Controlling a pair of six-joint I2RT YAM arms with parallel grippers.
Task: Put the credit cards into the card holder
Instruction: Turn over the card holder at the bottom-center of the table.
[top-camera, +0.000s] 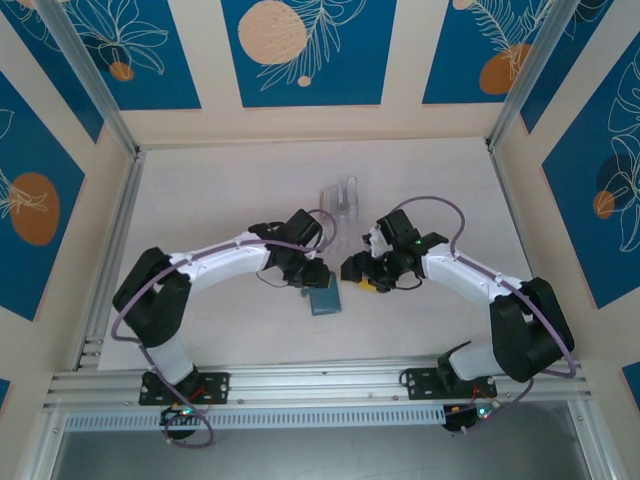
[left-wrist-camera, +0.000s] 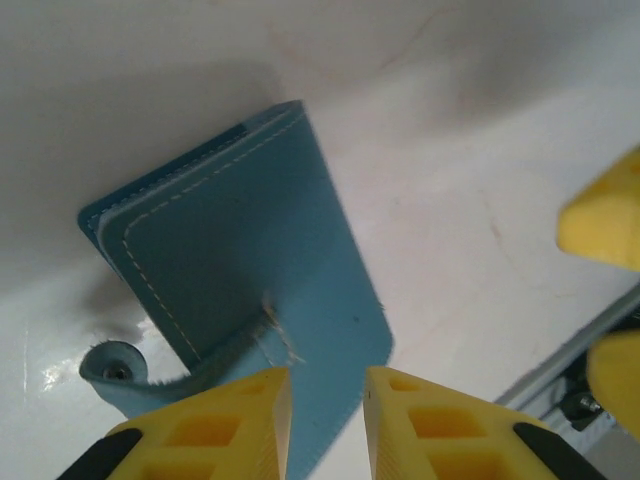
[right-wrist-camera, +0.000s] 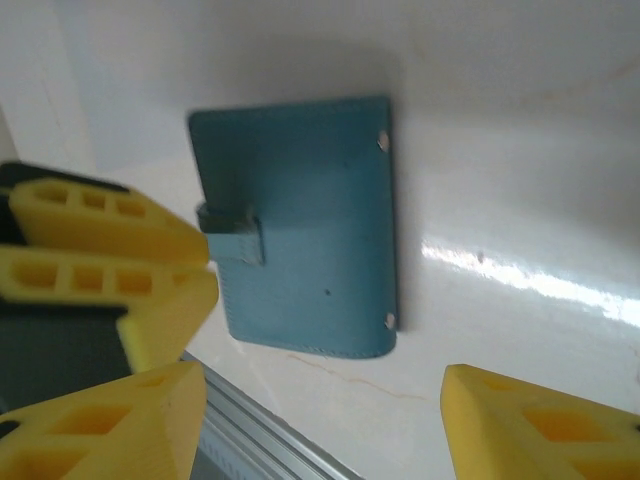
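Teal holder lies folded on the table, looking light and soft; I would take it at the strap edge. Left end effector stands narrow there, whether it grips I cannot tell; right end effector is spread, empty.

In the top view, the left gripper hides the far edge of the flat slate-teal folding wallet. The clear acrylic slotted rack farther off is too small to tell its contents. From the left wrist, the picture's lower edge cuts off the wallet's near corner.
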